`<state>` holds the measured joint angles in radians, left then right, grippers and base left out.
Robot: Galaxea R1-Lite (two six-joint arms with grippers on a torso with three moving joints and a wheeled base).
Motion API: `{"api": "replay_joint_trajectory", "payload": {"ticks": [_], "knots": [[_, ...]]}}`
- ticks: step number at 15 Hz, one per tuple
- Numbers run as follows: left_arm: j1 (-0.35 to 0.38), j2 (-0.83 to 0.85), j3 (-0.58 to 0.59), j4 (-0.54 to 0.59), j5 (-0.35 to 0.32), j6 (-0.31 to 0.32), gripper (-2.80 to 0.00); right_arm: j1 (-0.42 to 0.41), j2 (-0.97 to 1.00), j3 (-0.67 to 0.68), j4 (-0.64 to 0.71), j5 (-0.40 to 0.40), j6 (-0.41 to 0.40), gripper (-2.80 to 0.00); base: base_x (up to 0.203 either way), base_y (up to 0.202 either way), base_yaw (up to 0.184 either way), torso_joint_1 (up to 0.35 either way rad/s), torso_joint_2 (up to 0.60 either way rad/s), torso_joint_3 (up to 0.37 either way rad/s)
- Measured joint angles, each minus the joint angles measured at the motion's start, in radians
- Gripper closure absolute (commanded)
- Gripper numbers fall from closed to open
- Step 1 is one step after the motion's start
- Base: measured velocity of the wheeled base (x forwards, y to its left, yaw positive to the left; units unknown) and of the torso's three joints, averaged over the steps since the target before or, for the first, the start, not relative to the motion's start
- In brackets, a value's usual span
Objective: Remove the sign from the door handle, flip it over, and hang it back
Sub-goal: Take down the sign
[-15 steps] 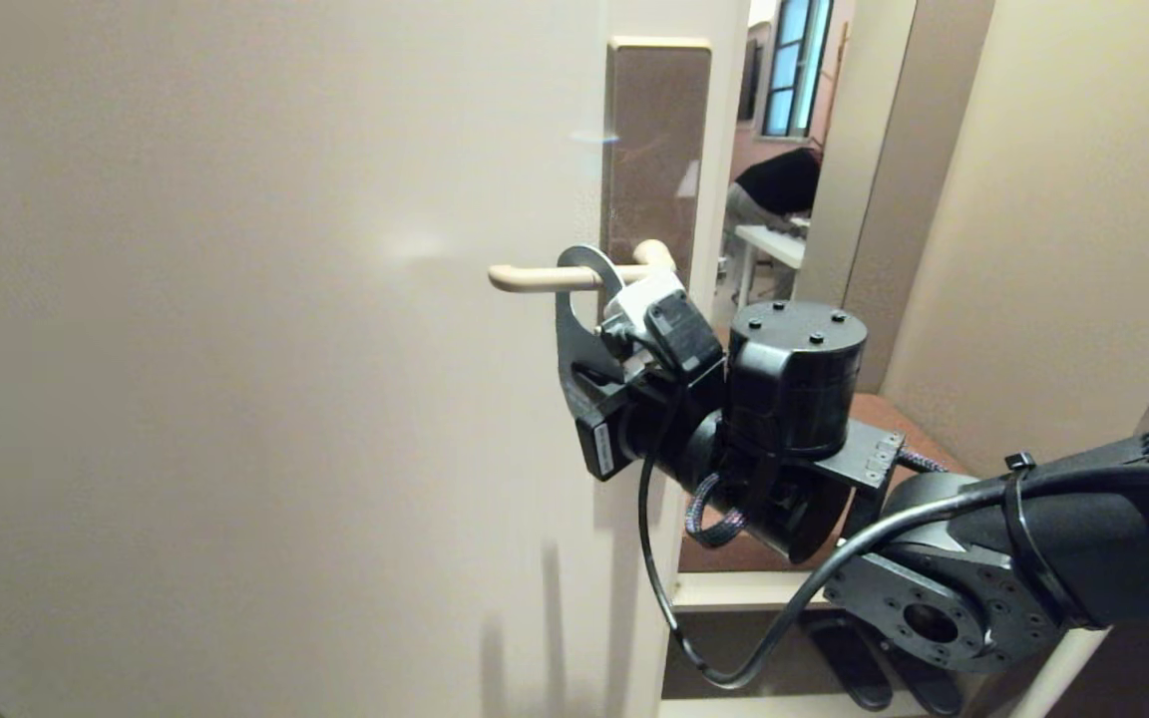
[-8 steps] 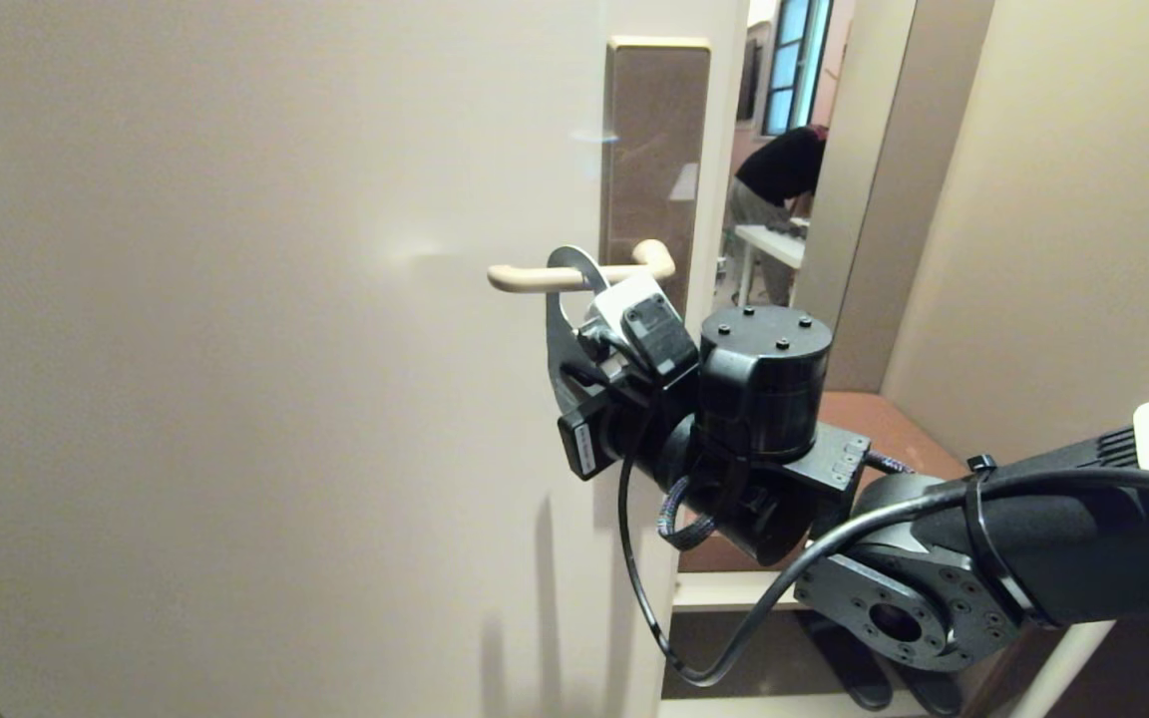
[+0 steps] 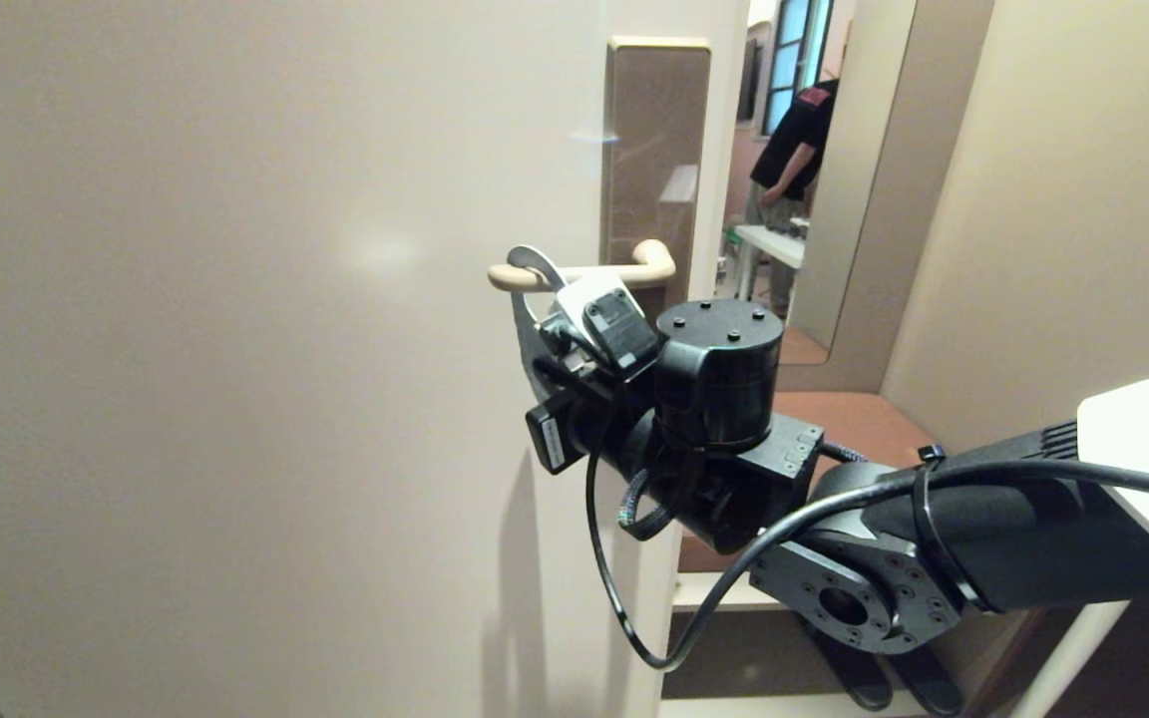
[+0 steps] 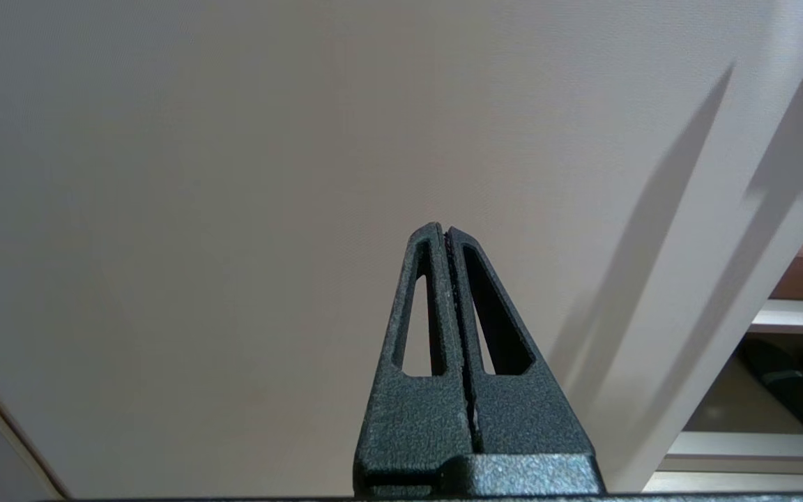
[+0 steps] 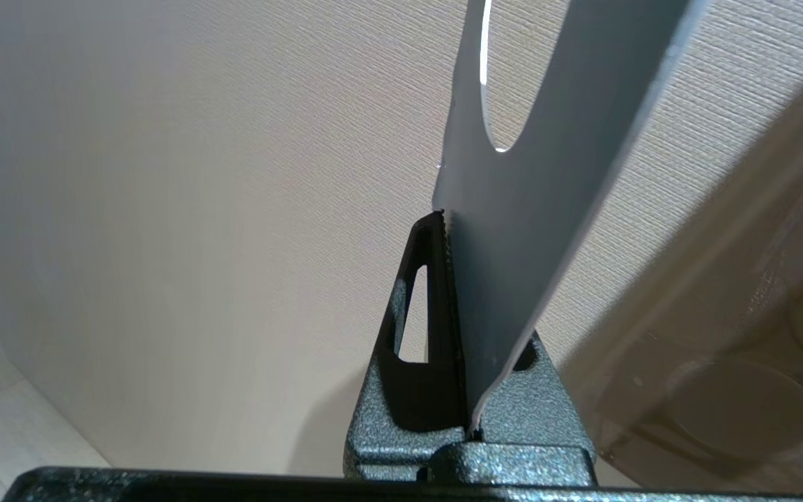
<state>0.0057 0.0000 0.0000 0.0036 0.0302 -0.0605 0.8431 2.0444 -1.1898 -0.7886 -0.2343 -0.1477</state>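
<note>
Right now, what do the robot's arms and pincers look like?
The right arm is black, built of round joint housings, with a white shell section near the shoulder end. A black cable loops beneath it, cinched by a zip tie, beside a braided lead. Both the right pincer and the left pincer have black, grainy, tapered fingers with slotted cut-outs.

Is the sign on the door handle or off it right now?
Still on: the sign's loop circles the door handle's free tip, pinched by the right gripper.

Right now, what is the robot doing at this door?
The right gripper has its jaws shut on the sign and holds it at the free end of the door handle, with the sign's loop around the lever's tip. The left gripper is shut, holding nothing, low before the door.
</note>
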Motion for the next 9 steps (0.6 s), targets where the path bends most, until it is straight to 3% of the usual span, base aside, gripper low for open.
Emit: {"api": "replay_joint_trajectory", "payload": {"ticks": [9], "knots": [[0.0, 0.0, 0.0, 0.0, 0.0, 0.0, 0.0, 0.01, 0.057, -0.081, 0.011, -0.002, 0.0, 0.0, 0.0, 0.0, 0.0, 0.0, 0.0, 0.0]]}}
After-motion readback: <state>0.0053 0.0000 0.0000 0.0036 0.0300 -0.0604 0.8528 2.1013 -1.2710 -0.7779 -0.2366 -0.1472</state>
